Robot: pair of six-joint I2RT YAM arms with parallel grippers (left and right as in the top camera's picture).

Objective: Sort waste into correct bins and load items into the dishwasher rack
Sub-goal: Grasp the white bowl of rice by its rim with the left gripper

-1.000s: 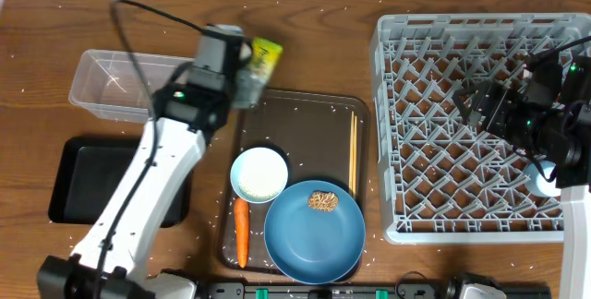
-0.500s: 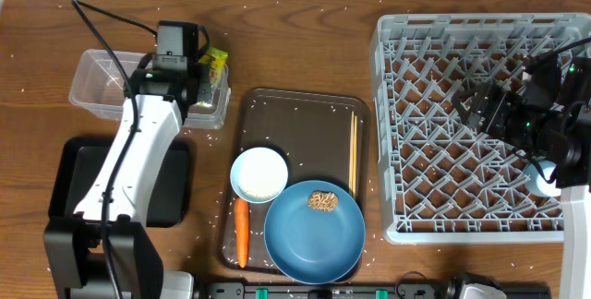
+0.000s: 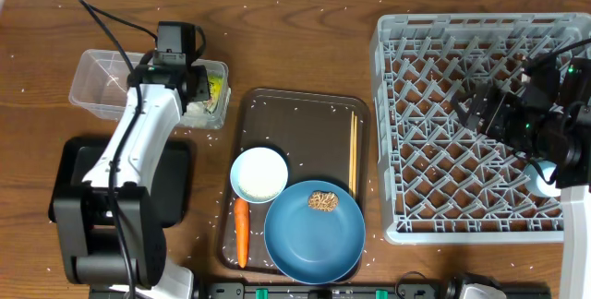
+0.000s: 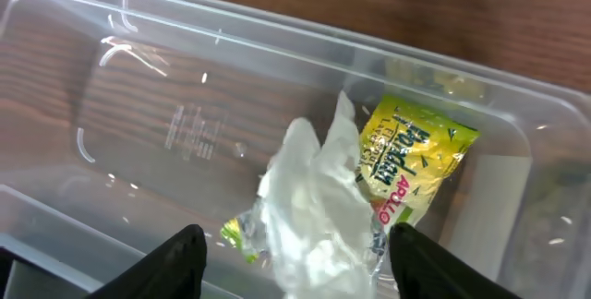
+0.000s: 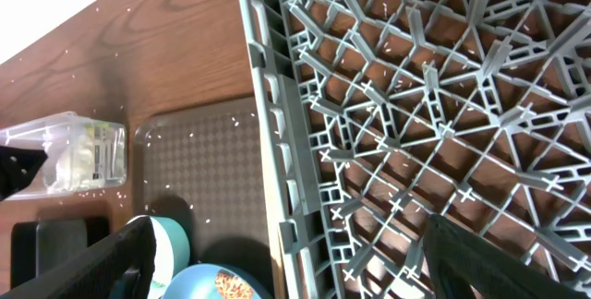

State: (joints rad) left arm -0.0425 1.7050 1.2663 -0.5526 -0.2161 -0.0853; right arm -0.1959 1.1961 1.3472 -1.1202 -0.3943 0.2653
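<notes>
Our left claw (image 4: 297,253) hangs wide open and empty. Directly beneath it, the crumpled tissue (image 4: 309,216) and yellow-green wrapper (image 4: 411,156) lie inside the clear tub (image 4: 138,77). Farther out, toward our right claw (image 5: 295,248), the carrot (image 3: 241,233), brown lump (image 3: 322,201), blue plate (image 3: 305,239), white bowl (image 3: 259,173) and chopsticks (image 3: 353,151) are not yet sorted. That claw, also spread and empty, hovers over the grey rack (image 3: 434,105). We judge most of the work is left.

The left arm (image 3: 138,149) is white with black joints and black cables.
</notes>
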